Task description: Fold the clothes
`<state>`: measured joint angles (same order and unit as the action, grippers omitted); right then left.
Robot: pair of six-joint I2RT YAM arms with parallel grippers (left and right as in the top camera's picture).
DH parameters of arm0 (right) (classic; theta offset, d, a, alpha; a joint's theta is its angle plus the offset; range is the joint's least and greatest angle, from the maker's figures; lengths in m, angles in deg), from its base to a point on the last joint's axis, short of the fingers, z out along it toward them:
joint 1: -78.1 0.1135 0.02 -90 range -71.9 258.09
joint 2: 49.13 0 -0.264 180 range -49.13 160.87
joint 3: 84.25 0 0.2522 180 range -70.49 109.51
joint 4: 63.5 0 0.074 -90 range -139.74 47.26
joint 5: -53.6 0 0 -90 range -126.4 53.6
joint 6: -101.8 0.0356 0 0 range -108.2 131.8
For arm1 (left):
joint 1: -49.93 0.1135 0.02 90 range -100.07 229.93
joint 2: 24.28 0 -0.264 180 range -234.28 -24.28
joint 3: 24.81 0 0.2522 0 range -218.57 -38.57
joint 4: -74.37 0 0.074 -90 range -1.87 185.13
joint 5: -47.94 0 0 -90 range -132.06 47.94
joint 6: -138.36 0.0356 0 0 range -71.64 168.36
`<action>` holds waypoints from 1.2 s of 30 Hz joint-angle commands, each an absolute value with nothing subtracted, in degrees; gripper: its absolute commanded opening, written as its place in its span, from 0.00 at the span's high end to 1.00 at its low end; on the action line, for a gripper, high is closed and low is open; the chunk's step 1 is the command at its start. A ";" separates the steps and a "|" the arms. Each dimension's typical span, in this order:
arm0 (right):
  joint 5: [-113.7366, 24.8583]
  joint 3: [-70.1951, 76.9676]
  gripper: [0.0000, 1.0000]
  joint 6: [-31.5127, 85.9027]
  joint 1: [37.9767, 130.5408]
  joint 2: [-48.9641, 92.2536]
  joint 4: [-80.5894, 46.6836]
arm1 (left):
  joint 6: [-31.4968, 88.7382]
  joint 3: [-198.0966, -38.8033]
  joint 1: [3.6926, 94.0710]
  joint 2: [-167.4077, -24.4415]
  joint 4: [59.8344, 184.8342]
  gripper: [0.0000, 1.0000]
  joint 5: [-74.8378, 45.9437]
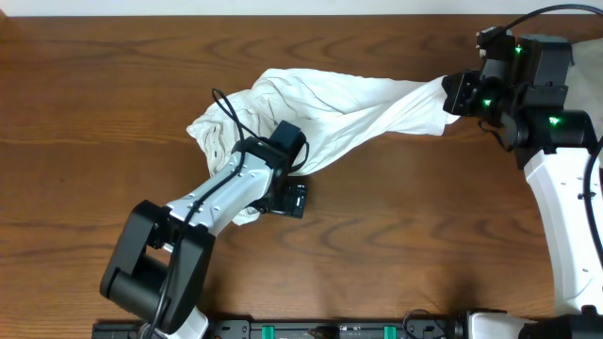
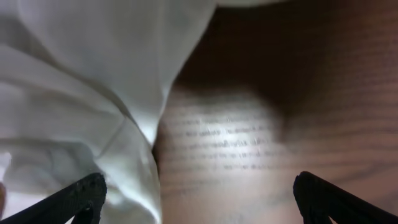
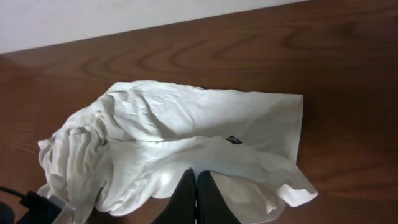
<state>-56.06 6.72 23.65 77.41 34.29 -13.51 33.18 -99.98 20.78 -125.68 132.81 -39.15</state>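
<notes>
The clothes (image 1: 320, 108) are one thin, wrinkled white garment, bunched and stretched across the wooden table from centre-left to the right. My right gripper (image 1: 450, 94) is shut on its right end and holds that end up; in the right wrist view the closed fingers (image 3: 196, 177) pinch the cloth (image 3: 186, 130). My left gripper (image 1: 292, 188) is open low at the garment's lower edge. In the left wrist view the fingers (image 2: 199, 193) are spread wide, the left finger is over the cloth, and bare table is between them.
The wooden table (image 1: 415, 235) stretches in front of and to the right of the garment. A pale wall runs along the far table edge (image 3: 93, 22). A black cable (image 1: 226, 108) from the left arm loops over the garment.
</notes>
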 commanded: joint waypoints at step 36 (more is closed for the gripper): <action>-54.13 7.46 0.99 20.92 73.78 30.57 -9.90 | 33.29 -107.78 29.13 -98.51 140.62 0.94 -44.50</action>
<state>-54.55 6.72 21.82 75.09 33.81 -10.36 33.20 -106.82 26.88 -103.52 139.48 -43.56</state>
